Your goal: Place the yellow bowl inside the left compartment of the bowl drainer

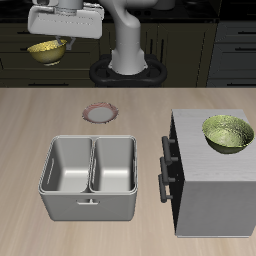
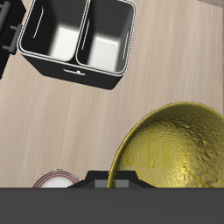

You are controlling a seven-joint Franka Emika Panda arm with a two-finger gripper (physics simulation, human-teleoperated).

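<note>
The yellow bowl (image 1: 47, 49) hangs high above the table's back edge, tilted, with my gripper (image 1: 62, 40) shut on its rim. In the wrist view the yellow bowl (image 2: 179, 149) fills much of the frame, its mottled golden inside facing the camera and the gripper (image 2: 109, 181) clamped on its rim. The bowl drainer (image 1: 88, 198) stands near the table's front edge, well away from the bowl. Its left compartment (image 1: 68, 166) is the well farther from the cabinet, and nothing lies in it. In the wrist view both wells of the bowl drainer (image 2: 72, 68) show, including the left compartment (image 2: 110, 39).
A small pinkish-rimmed plate (image 1: 100, 113) lies between the robot base and the drainer; the same plate (image 2: 54, 180) shows in the wrist view. A tall grey cabinet (image 1: 205, 195) with dark handles stands beside the drainer, carrying a larger yellow-green bowl (image 1: 228, 134).
</note>
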